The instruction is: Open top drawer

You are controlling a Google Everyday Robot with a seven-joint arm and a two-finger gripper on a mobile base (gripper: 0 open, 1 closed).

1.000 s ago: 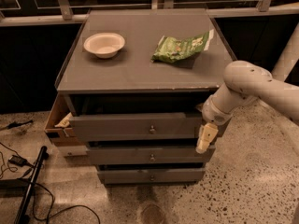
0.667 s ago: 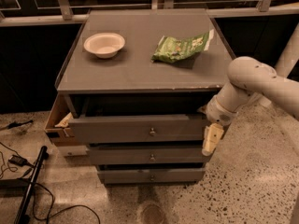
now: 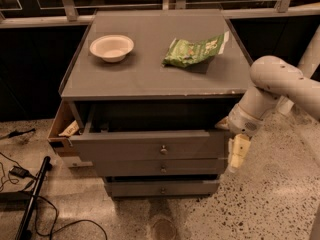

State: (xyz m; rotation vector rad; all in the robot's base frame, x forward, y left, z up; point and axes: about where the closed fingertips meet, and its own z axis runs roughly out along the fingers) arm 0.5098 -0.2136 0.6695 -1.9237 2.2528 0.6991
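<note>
The top drawer (image 3: 125, 146) is a wide grey front with a small round metal knob (image 3: 163, 149). It stands pulled out from the grey cabinet (image 3: 150, 79), with a dark gap above it. My gripper (image 3: 238, 155) hangs pointing down just past the drawer front's right end, at knob height, on the white arm (image 3: 280, 81) that comes in from the right. It holds nothing that I can see.
Two narrower grey drawer fronts (image 3: 163, 170) (image 3: 163, 189) sit below. A white bowl (image 3: 111, 47) and a green snack bag (image 3: 195, 51) lie on the cabinet top. A brown cardboard box (image 3: 61, 129) stands at the cabinet's left. Cables and a black pole (image 3: 30, 204) lie on the floor at left.
My gripper and arm have moved outward with the drawer, staying at its right end. The top drawer front stands a little further out than before.
</note>
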